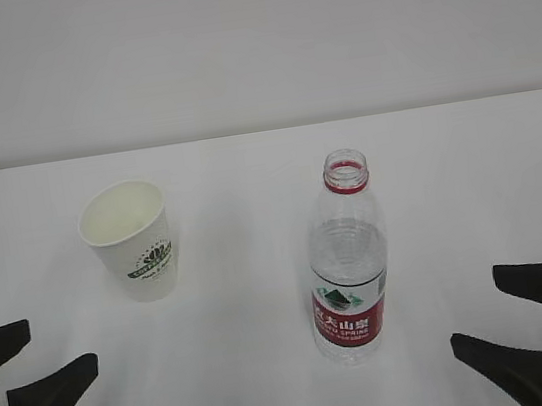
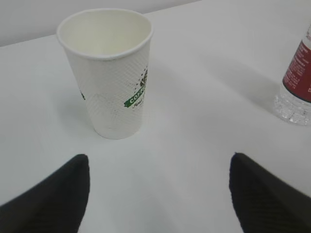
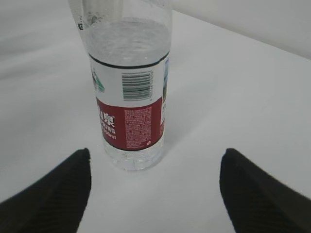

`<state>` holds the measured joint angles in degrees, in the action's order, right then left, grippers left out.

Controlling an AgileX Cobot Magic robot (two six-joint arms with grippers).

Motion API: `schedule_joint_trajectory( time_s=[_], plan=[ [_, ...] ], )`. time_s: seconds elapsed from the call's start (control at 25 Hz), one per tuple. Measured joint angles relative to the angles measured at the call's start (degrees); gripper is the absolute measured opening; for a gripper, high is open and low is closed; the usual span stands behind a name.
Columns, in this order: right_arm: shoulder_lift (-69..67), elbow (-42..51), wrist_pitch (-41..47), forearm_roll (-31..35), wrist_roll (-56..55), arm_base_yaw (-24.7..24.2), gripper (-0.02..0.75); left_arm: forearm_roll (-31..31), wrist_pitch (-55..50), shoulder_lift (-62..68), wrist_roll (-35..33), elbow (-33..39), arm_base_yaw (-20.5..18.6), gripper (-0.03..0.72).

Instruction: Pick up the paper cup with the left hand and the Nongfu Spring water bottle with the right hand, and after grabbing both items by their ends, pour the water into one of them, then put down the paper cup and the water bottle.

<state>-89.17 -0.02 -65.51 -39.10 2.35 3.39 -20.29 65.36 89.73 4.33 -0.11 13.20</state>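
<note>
Both hands gape empty: left hand [image 1: 20, 390] short of the paper cup [image 1: 131, 238], right hand [image 1: 540, 322] short of the uncapped Nongfu Spring water bottle [image 1: 346, 258]; an off-centre approach risks toppling it.

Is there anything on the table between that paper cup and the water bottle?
Nothing: only bare white table separates the paper cup from the water bottle, clearest in the exterior view.

Bare table [image 1: 250, 267] between paper cup [image 1: 130, 238] and water bottle [image 1: 347, 258], both upright, well apart.
</note>
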Motion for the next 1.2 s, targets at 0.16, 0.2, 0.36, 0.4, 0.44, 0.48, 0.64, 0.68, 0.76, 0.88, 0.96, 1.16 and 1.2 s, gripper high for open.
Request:
schedule_joint_trajectory(
  time_s=[0.16, 0.2, 0.36, 0.4, 0.44, 0.48, 0.64, 0.68, 0.76, 0.88, 0.96, 1.16, 1.2],
  plan=[
    [0.00, -0.28, 0.00, -0.25, -0.72, 0.00, 0.634, 0.00, 0.00, 0.00, 0.00, 0.00, 0.00, 0.673],
    [0.00, -0.38, 0.00, -0.40, -0.77, 0.00, 0.634, 0.00, 0.00, 0.00, 0.00, 0.00, 0.00, 0.673],
    [0.00, -0.78, 0.00, -1.24, -0.86, 0.00, 0.634, 0.00, 0.00, 0.00, -0.10, 0.00, 0.00, 0.673],
    [0.00, -1.00, -0.13, -1.35, -0.86, 0.00, 0.634, 0.00, 0.00, 0.00, -0.10, 0.00, 0.00, 0.673],
    [0.00, -1.29, -0.13, -1.45, -0.86, 0.00, 0.634, 0.00, 0.00, 0.00, -0.10, 0.00, 0.00, 0.673],
    [0.00, -1.53, -0.13, -1.43, -0.86, 0.00, 0.634, 0.00, 0.00, 0.00, -0.10, 0.00, 0.00, 0.672],
    [-1.32, -2.26, -0.13, -1.43, -0.86, 0.00, 0.634, 0.00, 0.00, 0.00, -0.10, 0.00, 0.00, 0.671],
    [-2.32, -2.50, -0.13, -1.43, -0.57, 0.00, 0.634, 0.00, 0.09, 0.00, -0.10, 0.00, 0.00, 0.669],
    [-4.59, -2.59, -0.13, -1.43, -0.08, 0.00, 0.634, 0.00, 0.09, 0.00, -0.10, 0.00, 0.00, 0.664],
    [-7.54, -3.03, -0.13, -1.47, 0.67, 0.00, 0.634, 0.00, 0.09, 0.00, -0.10, 0.00, 0.00, 0.653],
    [-8.77, -4.15, -0.13, -2.19, 0.76, 0.00, 0.634, 0.00, 0.09, 0.00, -0.10, 0.00, 0.00, 0.645],
    [-9.60, -6.95, -0.13, -2.99, 0.79, 0.00, 0.634, 0.19, 0.09, 0.00, -0.10, 0.00, 0.00, 0.630],
    [-9.60, -7.55, -0.13, -3.11, 0.79, 0.00, 0.634, 0.19, 0.09, 0.00, -0.10, 0.00, 0.00, 0.624]
  ],
)
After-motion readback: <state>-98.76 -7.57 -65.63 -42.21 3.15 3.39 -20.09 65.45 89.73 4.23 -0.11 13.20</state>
